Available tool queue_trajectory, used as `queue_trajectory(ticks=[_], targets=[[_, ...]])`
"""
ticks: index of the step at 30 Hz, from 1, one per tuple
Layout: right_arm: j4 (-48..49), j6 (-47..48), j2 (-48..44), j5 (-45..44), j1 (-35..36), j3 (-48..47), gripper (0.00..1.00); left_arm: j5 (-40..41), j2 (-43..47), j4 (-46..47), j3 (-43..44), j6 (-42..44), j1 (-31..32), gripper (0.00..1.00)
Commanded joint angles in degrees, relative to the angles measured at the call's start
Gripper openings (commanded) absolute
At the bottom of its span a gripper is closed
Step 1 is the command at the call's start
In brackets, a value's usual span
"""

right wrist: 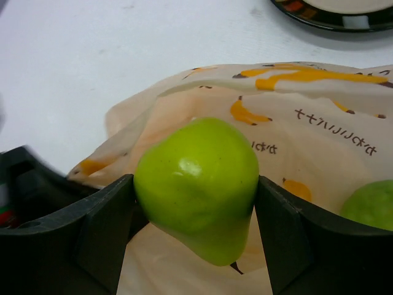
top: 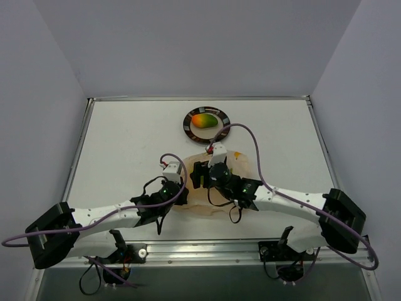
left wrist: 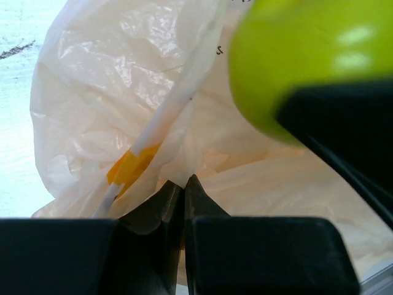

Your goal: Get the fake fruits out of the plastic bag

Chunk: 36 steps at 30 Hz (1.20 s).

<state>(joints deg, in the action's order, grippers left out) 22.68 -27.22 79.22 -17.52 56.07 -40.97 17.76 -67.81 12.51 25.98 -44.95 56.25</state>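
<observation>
Fake fruits: pear shape [right wrist: 196, 184] clamped between right gripper [right wrist: 195, 203] fingers, over plastic bag [right wrist: 319, 129]. Round green one [right wrist: 371, 206] lies on bag's crumpled film, low right. Left gripper [left wrist: 178, 193] pinched tight on bag fold. Farther out, mango shape [top: 203, 119] rests on dark-rimmed plate [top: 186, 123], beyond bag.

Left hand [left wrist: 183, 193] tight on a fold of the crinkly plastic bag [left wrist: 110, 92], glossy green fruit [left wrist: 288, 61] upper right.
</observation>
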Motion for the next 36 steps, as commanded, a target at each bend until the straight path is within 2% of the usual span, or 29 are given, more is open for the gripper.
queue_trajectory(ticks=[1,3,7,10,15,20,21,26,30,36], targets=[[-6.67,-0.55,-8.61,2.30,1.58,0.80,0.35,1.93,0.93,-0.56,3.56,1.09,-0.26,0.02],[-7.21,-0.99,-12.14,4.41,1.67,1.07,0.35,2.02,0.66,-0.47,3.20,0.74,-0.26,0.02],[-6.86,0.32,-16.81,15.19,-0.43,-2.70,0.35,2.28,0.40,-0.38,3.03,0.83,-0.26,0.02],[-6.42,2.26,-15.68,18.30,-3.24,-7.52,0.34,2.89,0.75,-0.65,2.33,1.09,-0.17,0.02],[-5.63,0.86,-9.36,29.46,-14.14,-14.48,0.34,3.42,2.59,-1.17,0.83,0.74,-0.17,0.02],[-0.28,3.58,-1.72,25.44,-18.53,-20.71,0.34,2.81,2.43,-0.39,-0.66,1.44,-0.09,0.02],[-0.18,4.10,0.13,22.21,-20.11,-22.12,0.34,2.46,1.90,0.31,-0.75,1.70,-0.09,0.02],[-1.14,11.73,17.26,12.08,-21.44,-30.91,0.34,1.14,-0.57,3.04,-2.68,1.27,0.18,0.02],[-1.93,17.19,29.99,15.40,-22.15,-40.03,0.36,1.05,-0.48,4.45,-3.74,1.79,0.26,0.02],[-4.57,22.38,39.68,16.29,-22.85,-47.70,0.37,1.14,-0.74,6.12,-3.39,3.20,0.26,0.02]])
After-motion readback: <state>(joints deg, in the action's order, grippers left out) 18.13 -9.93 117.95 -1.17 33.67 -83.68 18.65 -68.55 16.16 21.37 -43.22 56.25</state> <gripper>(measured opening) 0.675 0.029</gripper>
